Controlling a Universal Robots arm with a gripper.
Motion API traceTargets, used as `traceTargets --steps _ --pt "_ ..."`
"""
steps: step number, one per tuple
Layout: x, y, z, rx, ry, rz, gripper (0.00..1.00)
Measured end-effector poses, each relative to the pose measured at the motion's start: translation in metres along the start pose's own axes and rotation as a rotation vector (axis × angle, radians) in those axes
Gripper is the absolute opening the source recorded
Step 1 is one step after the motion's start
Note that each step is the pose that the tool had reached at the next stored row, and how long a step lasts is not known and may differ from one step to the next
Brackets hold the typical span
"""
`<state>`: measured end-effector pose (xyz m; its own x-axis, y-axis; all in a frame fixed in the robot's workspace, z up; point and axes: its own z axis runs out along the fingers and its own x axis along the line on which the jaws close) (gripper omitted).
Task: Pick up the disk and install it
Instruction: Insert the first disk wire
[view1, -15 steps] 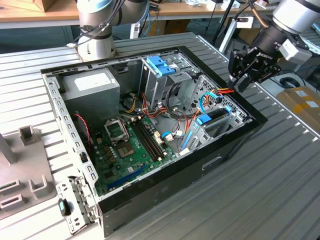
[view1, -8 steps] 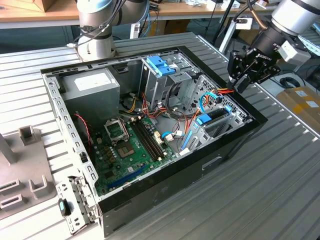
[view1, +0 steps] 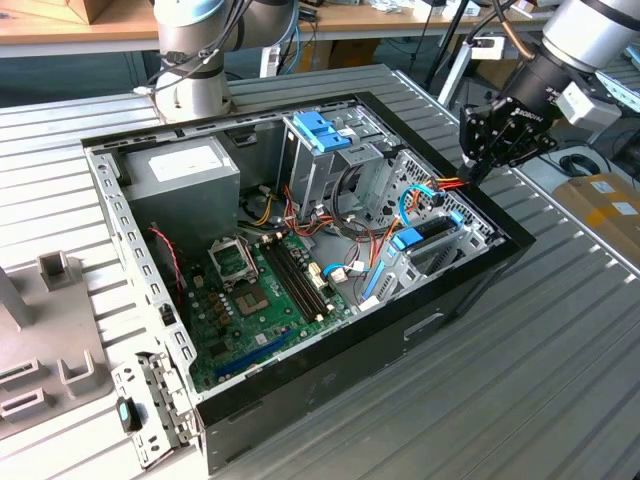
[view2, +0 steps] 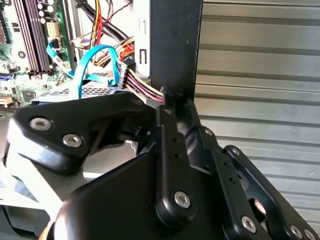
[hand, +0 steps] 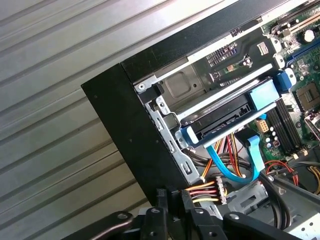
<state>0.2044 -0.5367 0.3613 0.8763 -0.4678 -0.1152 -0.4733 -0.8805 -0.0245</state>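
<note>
The disk (view1: 428, 238), a dark flat drive with bright blue rails, lies in the bay at the case's corner on the exterior view's right. In the first wrist view the disk (hand: 225, 114) sits between its blue rails, with a blue ribbon cable running from it. The second wrist view shows the disk (view2: 100, 92) beyond the gripper's black links. My gripper (view1: 476, 170) hovers over the case wall just beyond the disk, at a bundle of coloured power wires. Its fingertips (view2: 167, 111) are closing on those wires. In the first wrist view the gripper (hand: 172, 197) hangs over that same wall.
The open black computer case (view1: 455, 300) lies on a ribbed metal table. Inside are a green motherboard (view1: 250, 300), a grey power-supply box (view1: 185, 175) and a metal drive cage with a blue latch (view1: 322, 130). A second robot base (view1: 195, 60) stands behind. Grey fixtures (view1: 40, 340) sit at the exterior view's left.
</note>
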Motion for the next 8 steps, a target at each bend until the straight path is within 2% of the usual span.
traceTargets --steps 1,8 --pt "0.0 0.0 0.0 0.0 0.0 0.0 0.19" --pt "0.0 0.0 0.0004 0.0003 -0.0003 0.0 0.19"
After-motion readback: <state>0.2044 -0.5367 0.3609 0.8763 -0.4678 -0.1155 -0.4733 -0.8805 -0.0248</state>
